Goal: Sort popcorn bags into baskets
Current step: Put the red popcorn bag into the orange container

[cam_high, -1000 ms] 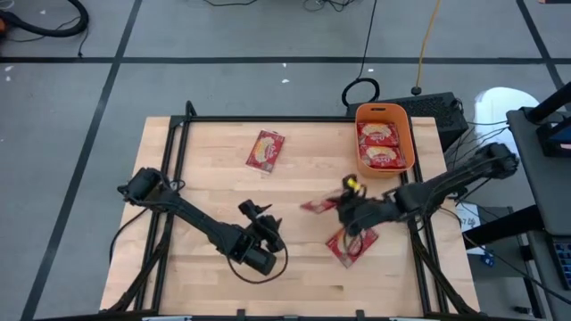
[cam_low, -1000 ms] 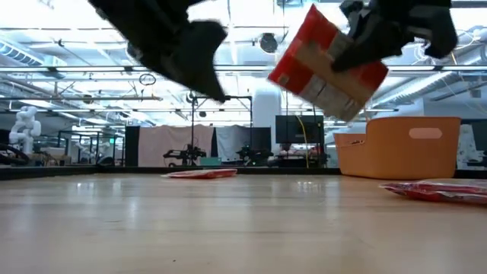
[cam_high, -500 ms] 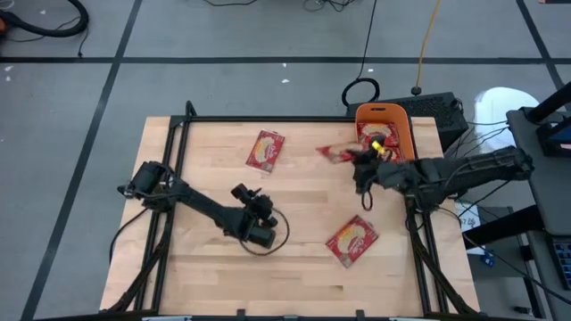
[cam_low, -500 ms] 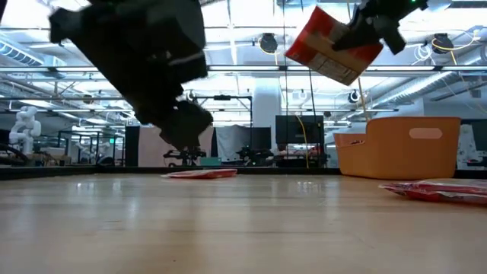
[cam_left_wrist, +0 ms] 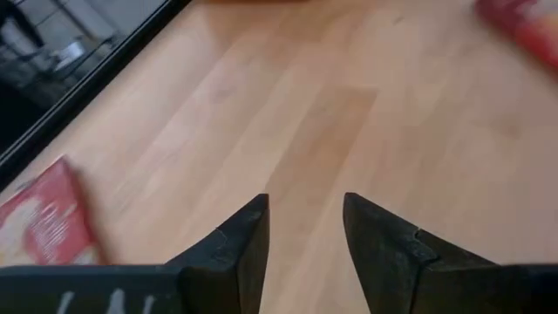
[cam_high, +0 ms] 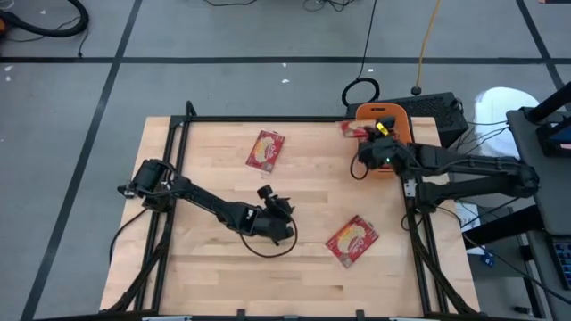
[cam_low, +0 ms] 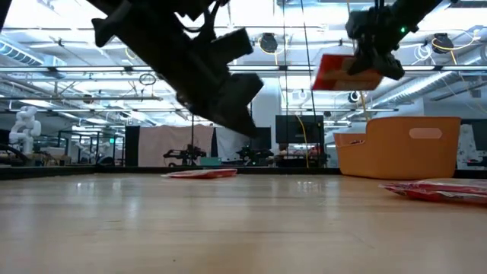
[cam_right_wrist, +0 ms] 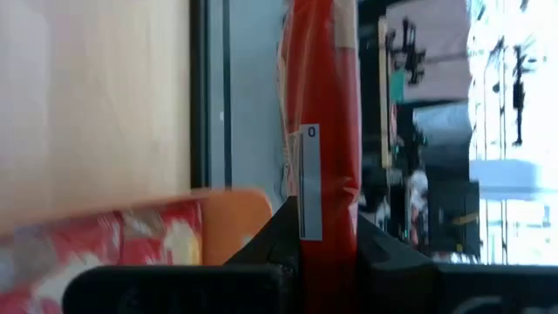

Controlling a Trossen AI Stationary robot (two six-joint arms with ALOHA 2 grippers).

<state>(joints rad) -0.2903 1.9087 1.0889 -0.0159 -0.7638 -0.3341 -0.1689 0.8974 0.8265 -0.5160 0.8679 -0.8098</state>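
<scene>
Two popcorn bags lie loose on the table: one [cam_high: 265, 149] toward the far side, one [cam_high: 352, 240] nearer the front on my right. A third [cam_high: 353, 130] is pinched in my right gripper [cam_high: 364, 135], held in the air over the left rim of the orange bin [cam_high: 402, 124], toward its far end. I grip it by one edge, so in the right wrist view it [cam_right_wrist: 323, 113] stands edge-on between my fingers [cam_right_wrist: 283, 228], which are clamped on it; in the low view it [cam_low: 346, 72] hangs well above the bin's rim [cam_low: 403, 146]. That height, I judge, is there to clear the wall before letting go. At least one red bag [cam_right_wrist: 96, 240] already rests inside the bin. My right arm reaches in from the right edge, stretched high across the table's far right corner with the wrist turned toward the bin. My left gripper [cam_high: 282, 214] hovers over bare wood mid-table, fingers [cam_left_wrist: 237, 249] parted and holding nothing, the arm running diagonally from its base at the left edge, likely heading for the front bag.
</scene>
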